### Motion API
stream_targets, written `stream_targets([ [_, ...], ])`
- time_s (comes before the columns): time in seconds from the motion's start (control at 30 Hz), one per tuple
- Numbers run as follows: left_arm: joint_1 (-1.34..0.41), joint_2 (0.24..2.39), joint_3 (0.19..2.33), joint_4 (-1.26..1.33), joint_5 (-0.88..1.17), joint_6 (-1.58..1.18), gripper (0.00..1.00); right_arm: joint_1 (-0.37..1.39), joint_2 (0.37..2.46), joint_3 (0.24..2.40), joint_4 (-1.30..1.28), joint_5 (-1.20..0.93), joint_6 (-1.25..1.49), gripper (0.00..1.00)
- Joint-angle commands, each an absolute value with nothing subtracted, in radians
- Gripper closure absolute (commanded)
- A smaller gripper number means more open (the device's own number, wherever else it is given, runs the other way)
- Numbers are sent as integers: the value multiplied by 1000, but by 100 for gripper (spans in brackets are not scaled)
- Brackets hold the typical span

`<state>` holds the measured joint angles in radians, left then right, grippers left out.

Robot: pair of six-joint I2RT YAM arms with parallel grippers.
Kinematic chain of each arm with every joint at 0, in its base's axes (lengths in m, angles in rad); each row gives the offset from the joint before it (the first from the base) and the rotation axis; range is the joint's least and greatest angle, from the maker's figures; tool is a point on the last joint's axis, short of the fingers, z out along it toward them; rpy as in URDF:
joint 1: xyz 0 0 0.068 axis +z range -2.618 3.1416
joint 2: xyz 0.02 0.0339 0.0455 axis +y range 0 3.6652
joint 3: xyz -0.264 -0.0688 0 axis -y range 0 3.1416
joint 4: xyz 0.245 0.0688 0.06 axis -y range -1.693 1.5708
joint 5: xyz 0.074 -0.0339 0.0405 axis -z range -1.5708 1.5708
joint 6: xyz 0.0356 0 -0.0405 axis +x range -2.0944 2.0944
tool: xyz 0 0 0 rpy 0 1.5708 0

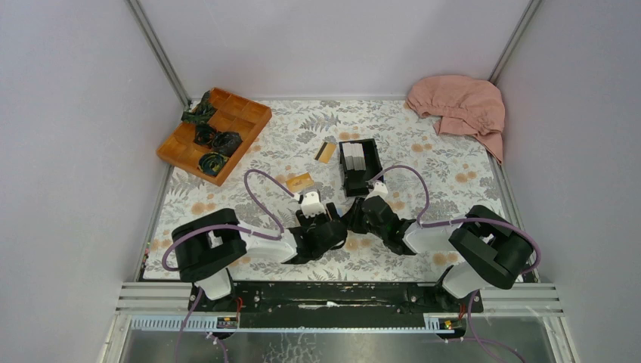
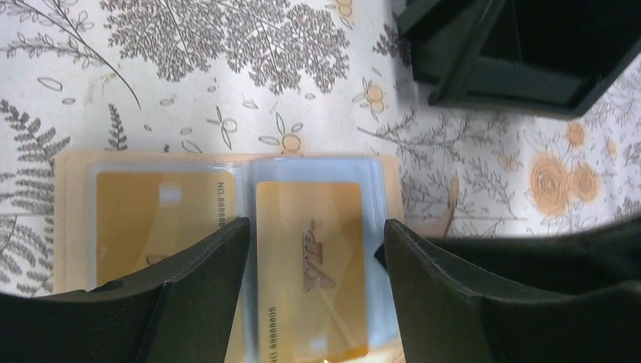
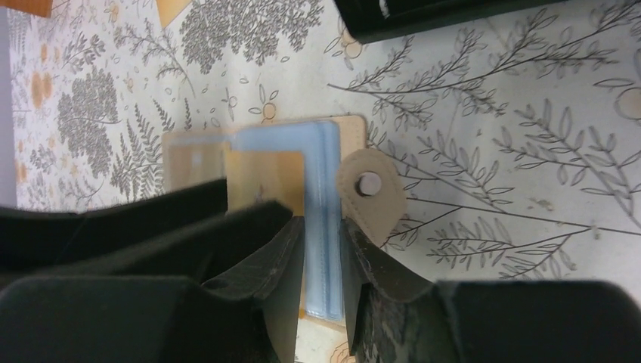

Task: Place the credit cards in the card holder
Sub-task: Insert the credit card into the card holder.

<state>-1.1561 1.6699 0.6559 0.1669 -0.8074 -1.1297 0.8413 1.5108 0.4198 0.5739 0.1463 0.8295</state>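
Observation:
The tan card holder (image 2: 389, 170) lies open on the flowered cloth, its clear sleeves up. Two gold credit cards sit in the sleeves, one on the left (image 2: 162, 219) and one on the right (image 2: 310, 265). My left gripper (image 2: 317, 249) hangs open over the right card, a finger on each side. My right gripper (image 3: 323, 224) is part open over the edge of the clear sleeves (image 3: 321, 174), next to the snap tab (image 3: 370, 189). Two loose cards lie farther back: one with a black band (image 1: 326, 151) and a plain one (image 1: 300, 181). Both grippers hide the holder in the top view.
A black open-topped box (image 1: 359, 166) stands just beyond the grippers. An orange compartment tray (image 1: 215, 132) with dark bundles sits at the back left. A pink cloth (image 1: 461, 110) lies at the back right. Grey walls close in both sides.

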Motion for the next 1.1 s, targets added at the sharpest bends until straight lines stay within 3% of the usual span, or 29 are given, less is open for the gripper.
stream_targets([
  [0.0,-1114,1705,646,247,-746,-1097,27,871,1518,428,492,43,825,68],
  [0.43,-1113,1609,581,230,-727,-1110,26,870,1481,440,457,79,818,68],
  [1.07,-1180,1401,504,105,-861,-1113,26,870,1452,468,408,104,795,71],
])
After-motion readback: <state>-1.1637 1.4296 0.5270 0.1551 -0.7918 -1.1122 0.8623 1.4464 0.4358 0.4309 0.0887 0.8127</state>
